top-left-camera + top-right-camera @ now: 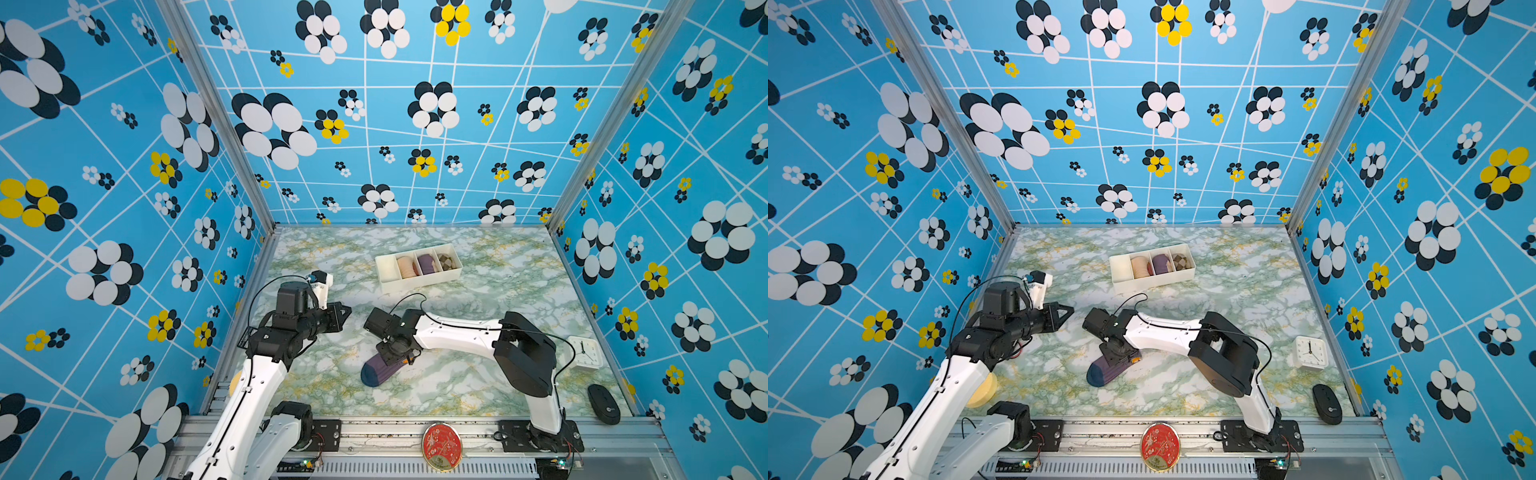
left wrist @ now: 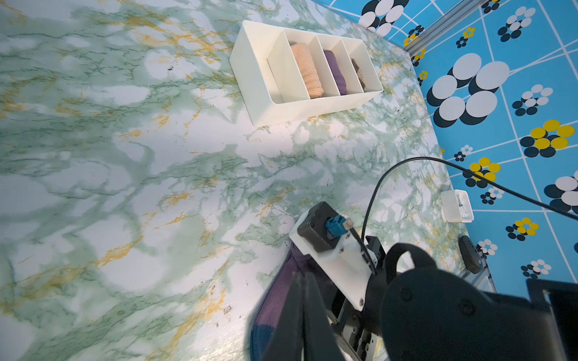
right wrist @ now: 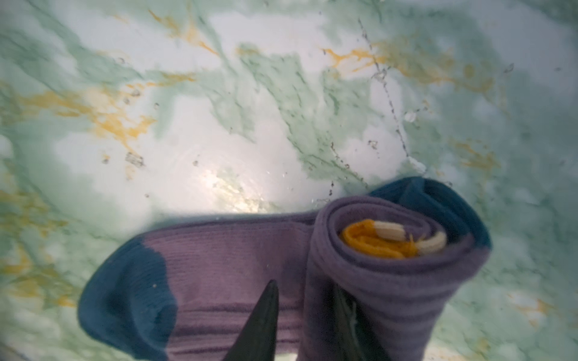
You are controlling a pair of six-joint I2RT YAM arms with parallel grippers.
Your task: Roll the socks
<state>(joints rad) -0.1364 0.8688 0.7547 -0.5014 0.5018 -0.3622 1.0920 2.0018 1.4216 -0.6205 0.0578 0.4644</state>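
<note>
Socks (image 3: 237, 265) lie half rolled on the table (image 3: 219, 125), front middle; right gripper (image 3: 306, 290) sits over the roll's edge, jaws narrowly parted; left gripper (image 2: 301, 278), jaws together, hovers apart

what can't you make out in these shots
- Rolled end of the purple ribbed socks: in both top views, covered by the right pincer.
- Whether that pincer grips fabric: right wrist view, finger bases cut off by the picture's edge.
- The brown checked sock roll: left wrist view, mostly behind a white plastic tray divider.
</note>
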